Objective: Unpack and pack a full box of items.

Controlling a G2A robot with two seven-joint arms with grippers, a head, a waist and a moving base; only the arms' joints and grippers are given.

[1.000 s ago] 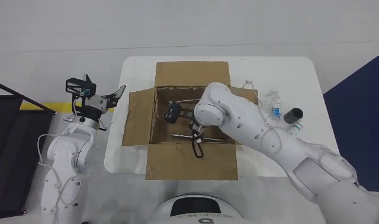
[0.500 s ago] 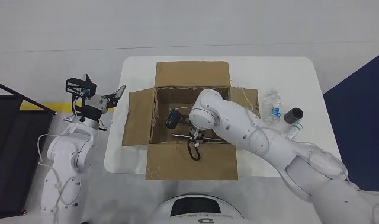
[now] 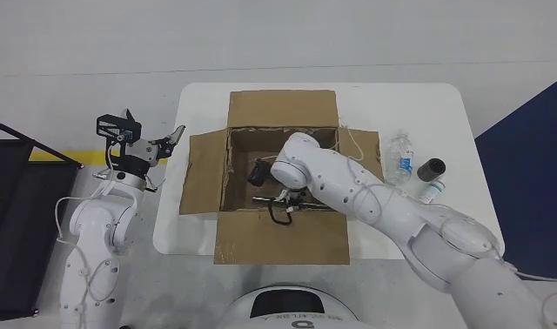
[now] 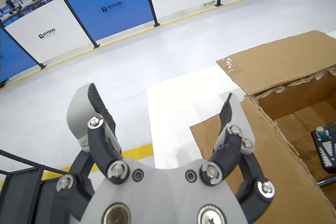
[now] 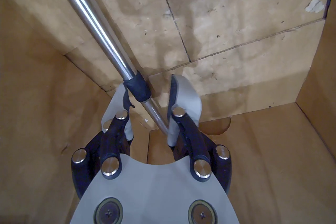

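Cardboard box [image 3: 283, 110] sits in the middle of the frame in the top view, on a white table [image 3: 200, 233], with all four flaps folded outward. Its left flap comes close to the table's left edge, and its near flap reaches the lower edge. A bare strip of table lies above the box. To the right of it, a clear water bottle [image 3: 400, 152], a black cylinder [image 3: 431, 169] and a small bottle [image 3: 435, 188] stand close together beside the right flap.

The right arm bends in from the lower right and dips into the box. The right gripper [image 5: 147, 84] is low near a corner of the floor, its fingers parted on either side of a metal rod [image 5: 86, 9] that wears a black sleeve [image 5: 137, 88].

The left gripper [image 3: 165, 142] hangs off the table's left edge, pointing forward, to the left of the box, with its fingers spread wide and nothing between them.
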